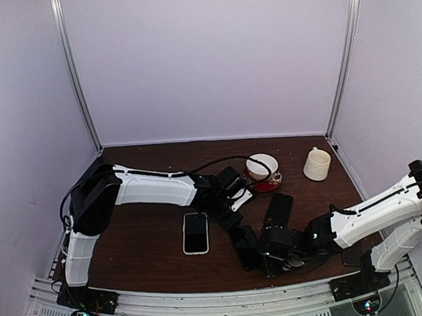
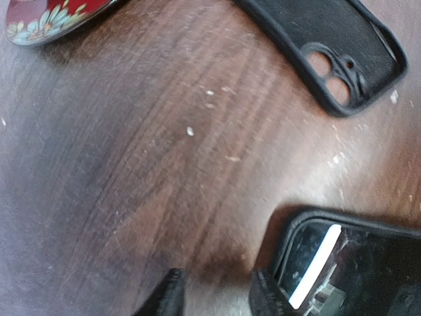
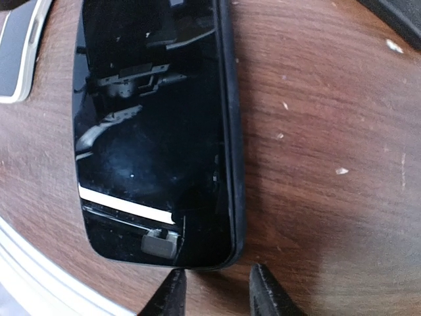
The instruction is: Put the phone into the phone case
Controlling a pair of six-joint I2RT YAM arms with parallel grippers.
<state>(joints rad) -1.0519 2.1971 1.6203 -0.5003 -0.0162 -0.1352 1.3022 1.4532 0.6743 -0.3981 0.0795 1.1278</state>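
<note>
lying flat, glossy black phone (image 3: 154, 131)

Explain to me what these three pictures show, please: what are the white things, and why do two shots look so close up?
The white things are two robot arms bolted to a brown table, seen from a camera above. Each ends in a two-fingered claw carrying its own small camera, hence the two close-ups.

On the table lie a white-edged phone, a dark phone, an empty black phone case, a bowl on a red saucer and a cream mug.

The left claw hangs open over bare wood beside the dark phone. The right claw is open at that phone's end. Neither holds anything.
</note>
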